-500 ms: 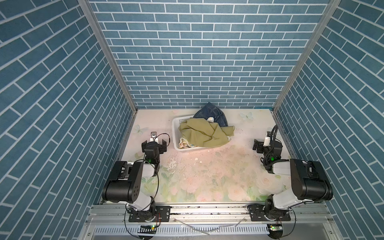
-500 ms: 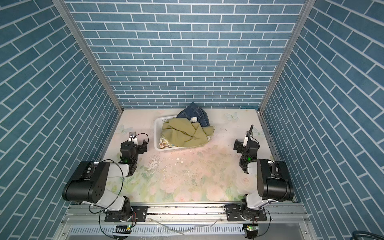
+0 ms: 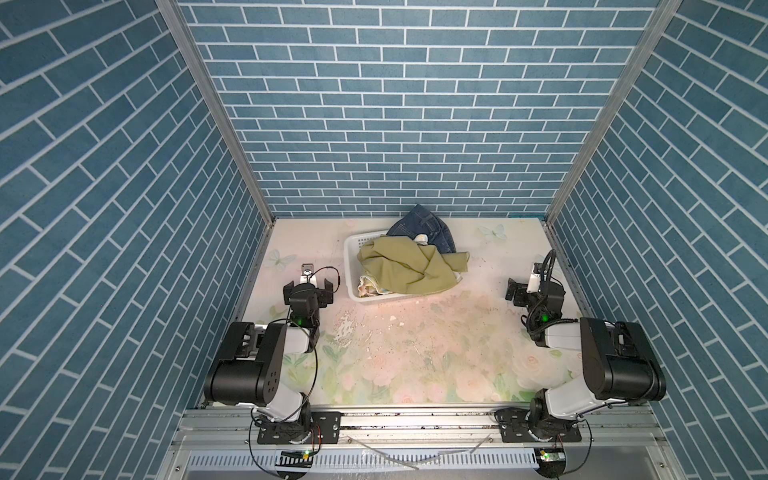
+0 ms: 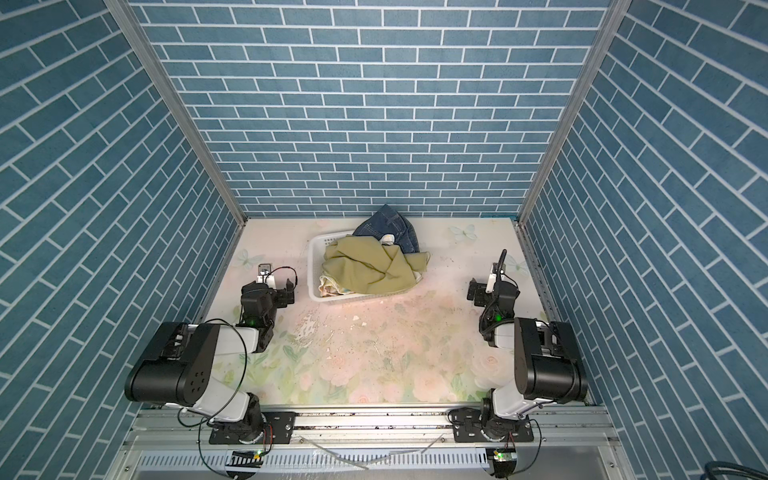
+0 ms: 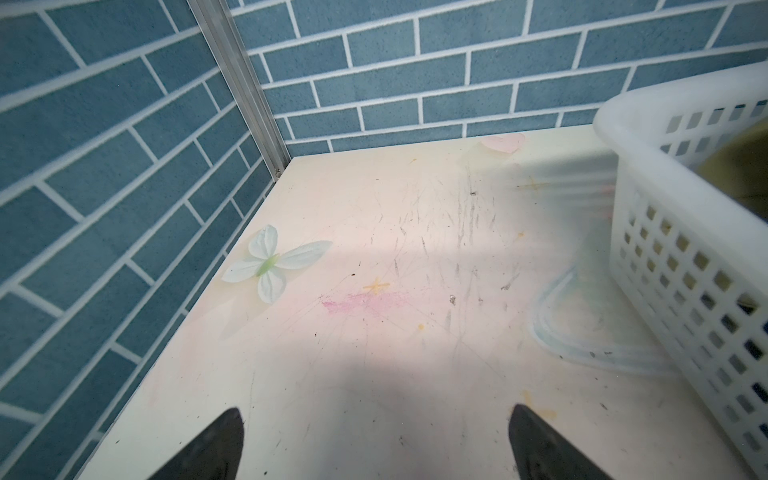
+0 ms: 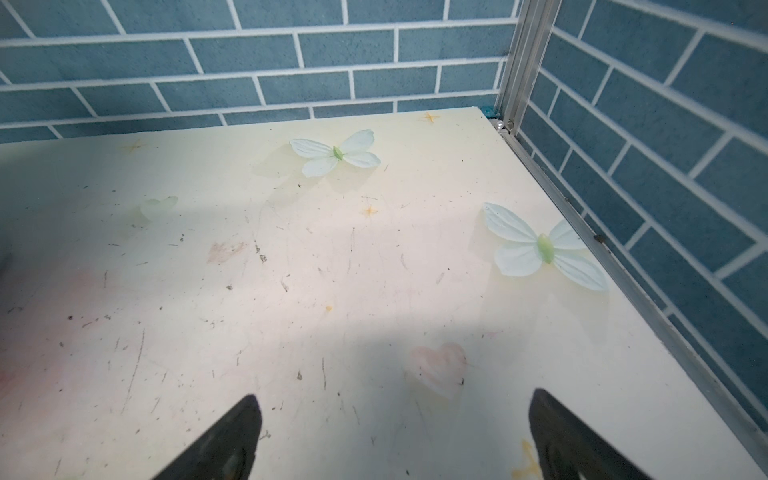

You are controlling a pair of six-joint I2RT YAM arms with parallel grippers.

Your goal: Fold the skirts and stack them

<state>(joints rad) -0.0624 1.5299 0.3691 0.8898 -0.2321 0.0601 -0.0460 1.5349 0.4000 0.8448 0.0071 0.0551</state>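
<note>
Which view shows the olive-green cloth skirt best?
A top view: the plain olive-green cloth skirt lies crumpled atop the white perforated plastic basket, unobstructed; both top views show it alike. The left wrist view catches only an olive sliver inside the basket; the right wrist view shows none.

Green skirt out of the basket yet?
No, the olive-green skirt lies crumpled on top of the white basket, one corner draping past its rim.
</note>
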